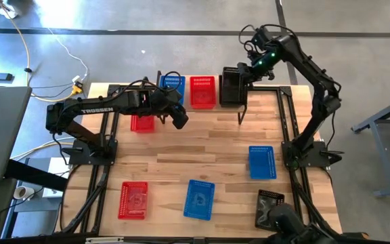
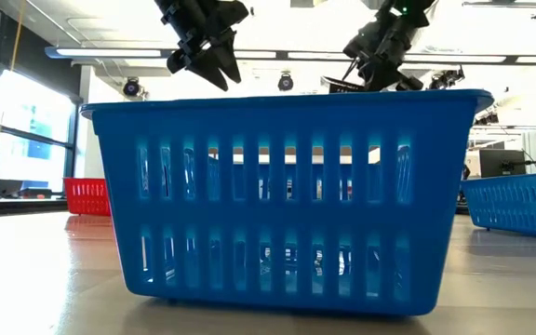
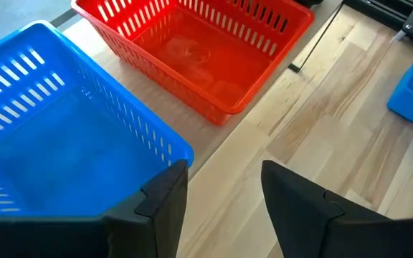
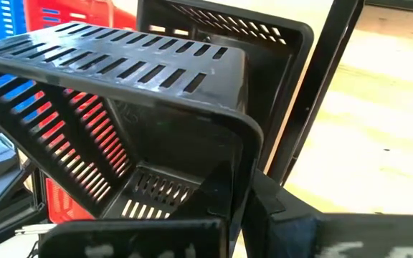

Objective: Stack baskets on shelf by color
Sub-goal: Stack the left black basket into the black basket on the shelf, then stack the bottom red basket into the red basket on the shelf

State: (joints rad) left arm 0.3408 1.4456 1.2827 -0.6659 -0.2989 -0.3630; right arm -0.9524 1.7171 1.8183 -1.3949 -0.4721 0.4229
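On the shelf [image 1: 186,95] at the table's far edge stand a blue basket [image 1: 172,88], a red basket [image 1: 203,91] and a black basket [image 1: 230,95], side by side. My right gripper [image 1: 248,73] is shut on a second black basket [image 4: 120,107], held tilted just above the one on the shelf [image 4: 228,29]. My left gripper [image 1: 179,120] hangs open in front of the shelf, near the blue basket [image 3: 63,136] and the red basket [image 3: 192,50], with nothing between its fingers. My right gripper pinches the held black basket's wall at its rim [image 4: 239,179], near a corner, with one finger inside the basket and one outside. The fingers slant down from above. The basket is tilted and lifted clear, over the black basket on the shelf.
More baskets lie on the table: red [image 1: 142,123] under my left arm, red [image 1: 133,200] near left, blue [image 1: 199,198] near the middle, blue [image 1: 261,161] on the right, black [image 1: 269,205] at the near right. The blue one [image 2: 287,195] fills the low view.
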